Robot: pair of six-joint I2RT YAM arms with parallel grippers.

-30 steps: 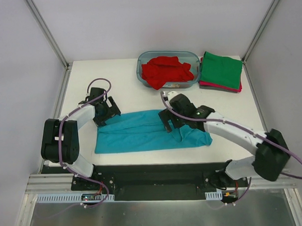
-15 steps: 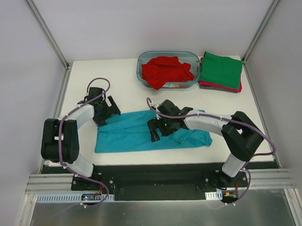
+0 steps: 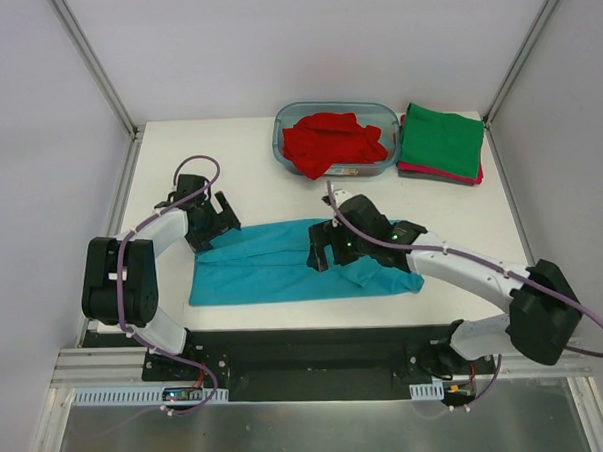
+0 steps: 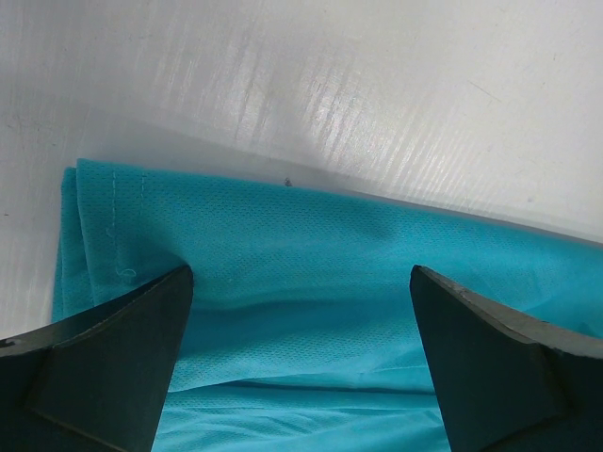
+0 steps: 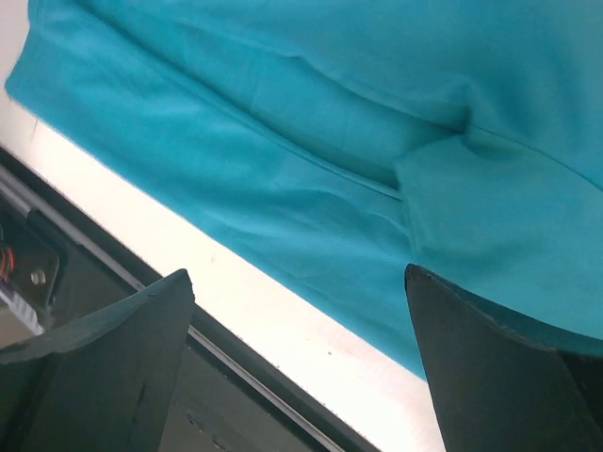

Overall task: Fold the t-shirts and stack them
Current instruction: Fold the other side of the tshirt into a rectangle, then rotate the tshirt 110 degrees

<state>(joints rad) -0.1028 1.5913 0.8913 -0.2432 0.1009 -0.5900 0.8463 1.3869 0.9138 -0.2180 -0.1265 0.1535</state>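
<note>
White table: teal-blue cloth t-shirt lies flat, part-folded; left gripper over corner, right gripper mid-shirt, jaws spread wide, empty, likely poised for next fold.

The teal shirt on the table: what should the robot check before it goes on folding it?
1. Left gripper open and empty: ok, jaws wide above the teal shirt's far left corner.
2. Right gripper open and empty: ok, jaws wide over the shirt's middle.
3. Teal shirt lying flat: not ok, its right end is rumpled.
4. Either gripper touching the shirt: cannot tell.
5. Stack ready: ok, the green shirt lies folded flat on the magenta one at the far right.
6. Red shirt out of the way: ok, it sits crumpled in the tub.
</note>
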